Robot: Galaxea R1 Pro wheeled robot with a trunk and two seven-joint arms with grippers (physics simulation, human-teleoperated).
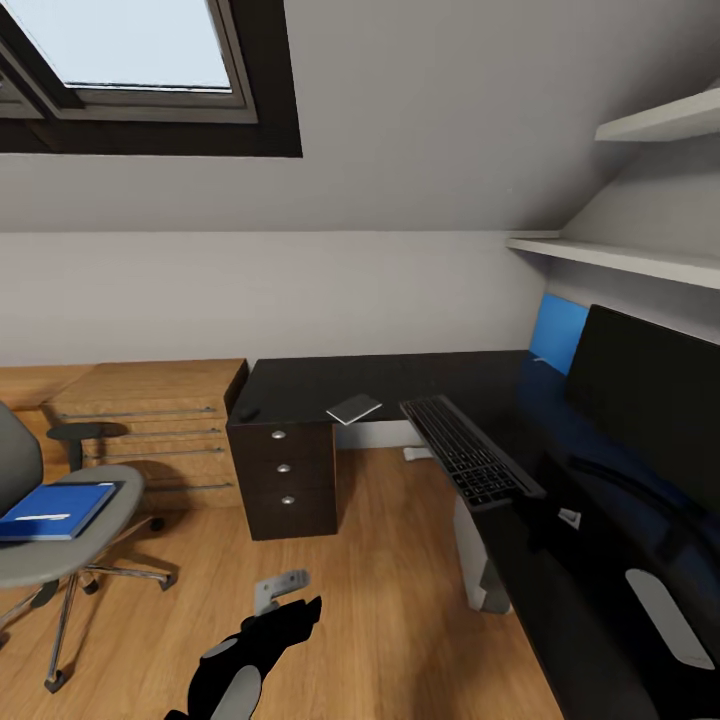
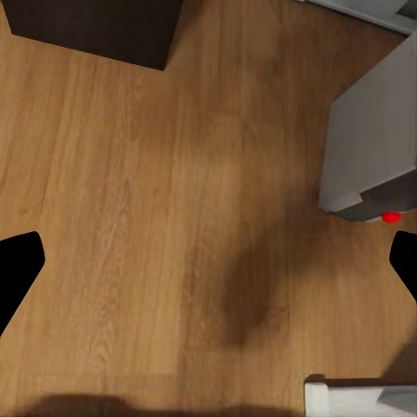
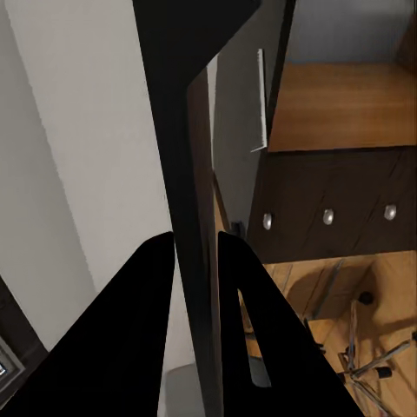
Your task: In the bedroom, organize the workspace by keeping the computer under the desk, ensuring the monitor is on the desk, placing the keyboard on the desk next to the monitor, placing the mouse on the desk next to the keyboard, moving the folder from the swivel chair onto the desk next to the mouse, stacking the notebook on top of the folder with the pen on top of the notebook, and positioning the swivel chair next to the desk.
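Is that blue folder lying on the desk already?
No, the folder lies on the chair seat, apart from the desk.

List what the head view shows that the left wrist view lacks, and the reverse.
Head view: bright blue folder on the grey swivel chair, slim dark keyboard, wide black flat monitor. Left wrist view: small red dot by the computer. Both: honey wood floor, light grey computer tower, black drawer pedestal.

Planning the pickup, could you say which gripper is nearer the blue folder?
Left gripper, over the floor right of the folder; right gripper farther, clamping the keyboard at the desk.
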